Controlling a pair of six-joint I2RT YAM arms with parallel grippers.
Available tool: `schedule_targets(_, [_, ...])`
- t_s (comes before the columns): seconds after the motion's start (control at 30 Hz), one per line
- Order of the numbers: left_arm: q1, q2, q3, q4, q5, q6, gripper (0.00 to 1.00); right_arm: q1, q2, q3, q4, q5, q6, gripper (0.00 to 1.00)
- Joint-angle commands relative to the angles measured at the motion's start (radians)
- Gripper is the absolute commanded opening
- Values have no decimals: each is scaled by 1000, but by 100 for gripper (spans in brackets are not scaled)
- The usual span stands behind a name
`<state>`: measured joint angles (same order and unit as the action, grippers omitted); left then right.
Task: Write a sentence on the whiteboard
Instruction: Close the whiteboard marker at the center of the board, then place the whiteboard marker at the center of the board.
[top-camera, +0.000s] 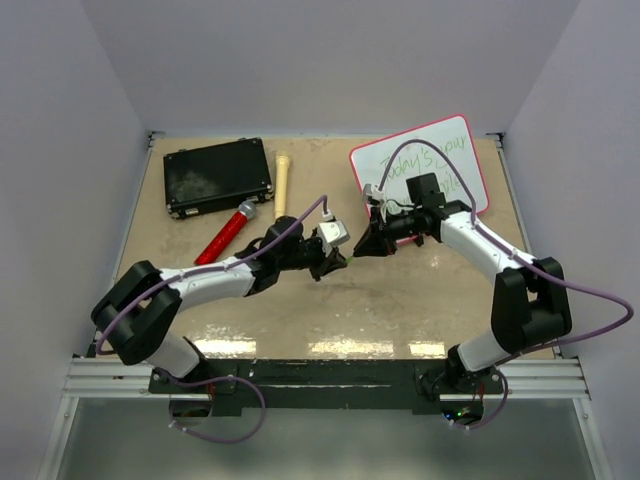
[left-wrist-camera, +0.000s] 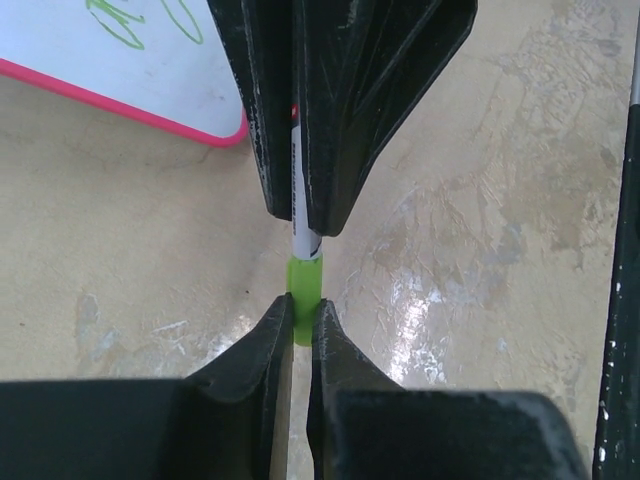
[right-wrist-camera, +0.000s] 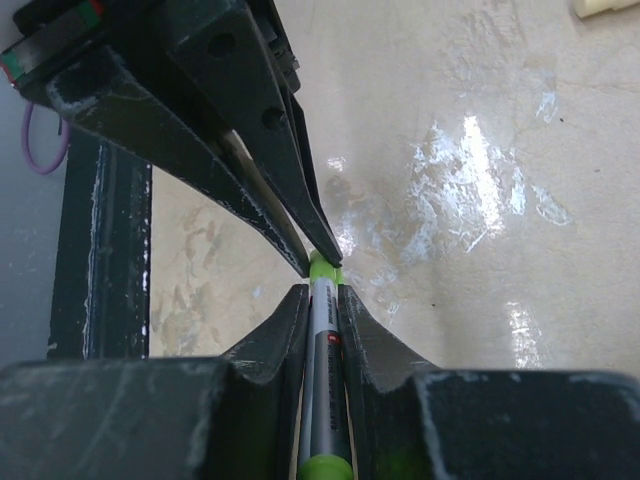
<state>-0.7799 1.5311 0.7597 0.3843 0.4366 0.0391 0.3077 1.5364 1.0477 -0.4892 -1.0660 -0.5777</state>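
Whiteboard (top-camera: 462, 140): flat white rectangular board with a thin red-pink rim and rounded corners; we see it lying at the far right of the beige table (top-camera: 400, 300), turned at an angle.
Sentence (top-camera: 430, 160): thin green cursive in two lines on the whiteboard, partly hidden by the right arm.
Left gripper (left-wrist-camera: 302, 315): clenched on the green cap.
Right gripper (right-wrist-camera: 322, 295): clamped round the grey-white barrel.
Marker (left-wrist-camera: 303, 255): slim grey-white pen with a green cap, held between the left gripper and the right gripper, which meet tip to tip at mid-table, near the board's closest corner.
Elsewhere: we note a black rectangular case (top-camera: 217, 176) at far left, with a red cylinder (top-camera: 228, 232) and a cream stick (top-camera: 282, 185) beside it.
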Motion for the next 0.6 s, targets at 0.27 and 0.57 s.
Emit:
schedule_targets(0.27, [-36,-517,-223,28,-151,-99,100,31,-47,-35,-18,2,-11,0])
schedule_targets(0.57, [-36,-385,-148,-120,-139,-4,100,30,-55,-43,-9,-29,-5,0])
